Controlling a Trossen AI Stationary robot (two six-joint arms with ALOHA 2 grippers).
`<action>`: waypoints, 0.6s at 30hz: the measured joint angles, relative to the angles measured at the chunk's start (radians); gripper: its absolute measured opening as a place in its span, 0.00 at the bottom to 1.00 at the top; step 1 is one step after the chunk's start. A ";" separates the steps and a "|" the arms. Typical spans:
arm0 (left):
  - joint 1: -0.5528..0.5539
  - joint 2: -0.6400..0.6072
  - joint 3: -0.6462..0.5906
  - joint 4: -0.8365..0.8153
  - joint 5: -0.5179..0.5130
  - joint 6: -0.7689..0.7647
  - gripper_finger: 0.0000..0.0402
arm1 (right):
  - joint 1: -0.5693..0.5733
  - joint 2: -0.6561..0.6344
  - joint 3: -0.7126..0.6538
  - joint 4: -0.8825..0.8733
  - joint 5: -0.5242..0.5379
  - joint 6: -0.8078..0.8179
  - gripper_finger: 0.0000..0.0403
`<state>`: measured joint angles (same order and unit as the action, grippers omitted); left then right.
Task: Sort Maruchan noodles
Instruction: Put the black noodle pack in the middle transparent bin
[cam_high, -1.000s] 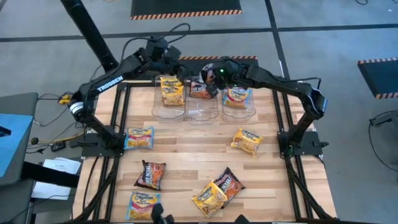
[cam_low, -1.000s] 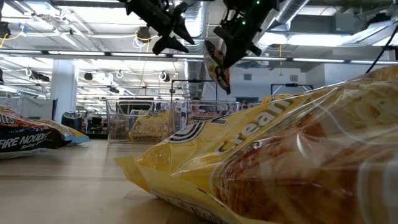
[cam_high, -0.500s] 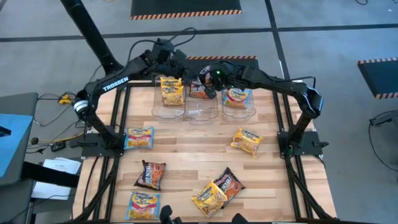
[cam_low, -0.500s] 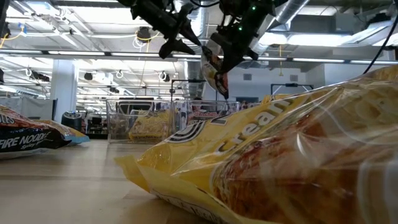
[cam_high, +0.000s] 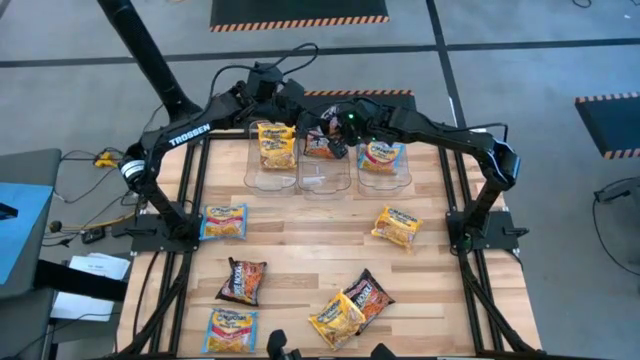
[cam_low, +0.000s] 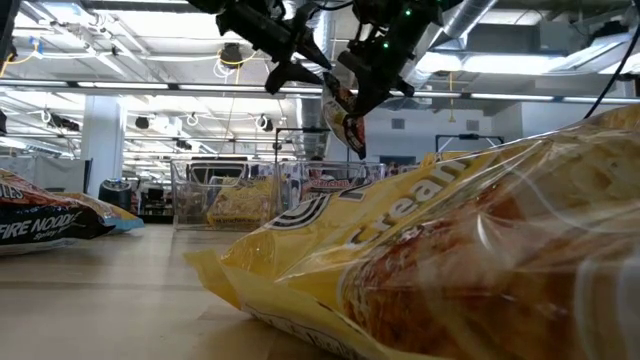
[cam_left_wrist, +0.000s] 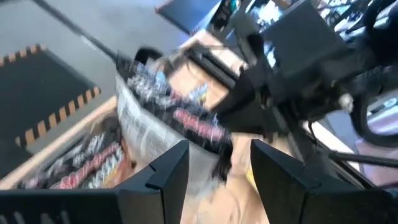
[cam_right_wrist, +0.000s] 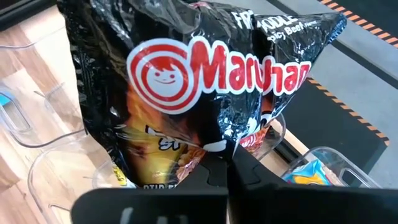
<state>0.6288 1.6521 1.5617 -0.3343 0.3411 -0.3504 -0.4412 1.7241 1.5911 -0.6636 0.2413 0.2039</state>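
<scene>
1. Your right pincer is clamped on a black Maruchan packet, hanging in the air over the middle clear bin.
2. Your left pincer sits just beside that packet, fingers spread, gripping nothing.
3. Yellow packet lies in the bin left of the middle bin, blue packet in the one right of it.
4. Other packets lie loose on the surface.

Left gripper, jaws apart, facing a blurred dark packet under the right gripper.
</scene>
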 joint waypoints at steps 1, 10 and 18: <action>-0.004 0.005 0.002 0.002 -0.008 0.003 0.40 | 0.000 0.000 0.000 0.000 -0.001 0.000 0.01; -0.001 0.040 0.000 -0.013 -0.033 -0.001 0.40 | 0.008 0.000 -0.001 0.002 -0.011 0.008 0.01; -0.009 0.069 0.001 0.009 -0.015 0.005 0.40 | 0.016 0.000 -0.002 -0.006 -0.015 0.008 0.01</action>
<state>0.6193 1.7216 1.5625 -0.3257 0.3258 -0.3456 -0.4253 1.7237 1.5886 -0.6692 0.2266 0.2115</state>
